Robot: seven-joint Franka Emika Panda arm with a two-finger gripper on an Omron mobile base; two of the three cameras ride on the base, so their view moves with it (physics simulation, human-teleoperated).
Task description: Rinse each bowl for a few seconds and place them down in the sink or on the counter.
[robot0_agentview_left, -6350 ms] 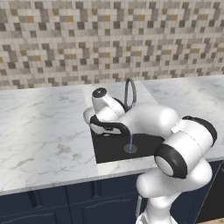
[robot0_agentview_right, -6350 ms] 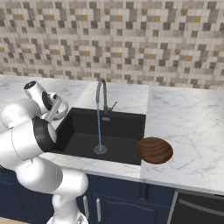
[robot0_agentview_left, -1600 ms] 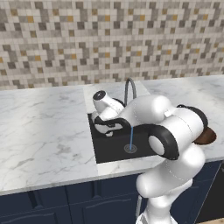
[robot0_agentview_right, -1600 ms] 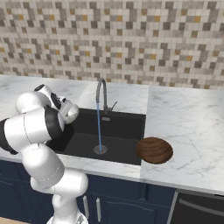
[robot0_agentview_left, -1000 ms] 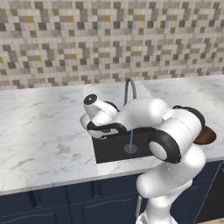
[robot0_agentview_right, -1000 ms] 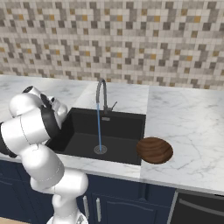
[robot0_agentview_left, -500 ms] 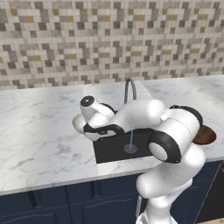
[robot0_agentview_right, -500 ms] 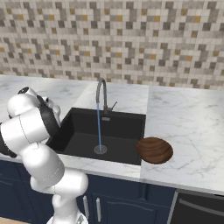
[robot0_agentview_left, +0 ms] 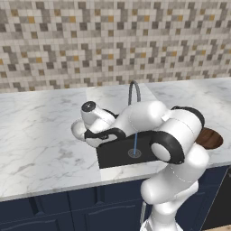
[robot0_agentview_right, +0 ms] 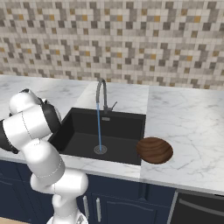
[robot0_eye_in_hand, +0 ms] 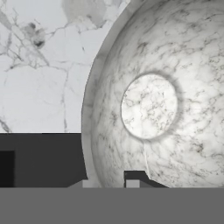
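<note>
Beneath the gripper [robot0_eye_in_hand: 107, 181], clamped on the pale bowl's [robot0_eye_in_hand: 151, 105] rim, lies counter [robot0_eye_in_hand: 39, 78]; next, I'd judge, lowering and letting go.

I see the speckled bowl [robot0_agentview_left: 80, 130] over the counter [robot0_agentview_left: 40, 144], just left of the sink [robot0_agentview_right: 109, 131]. The faucet [robot0_agentview_right: 101, 94] rises behind the basin. The wooden bowl [robot0_agentview_right: 154, 150] sits at the sink's right edge.
</note>
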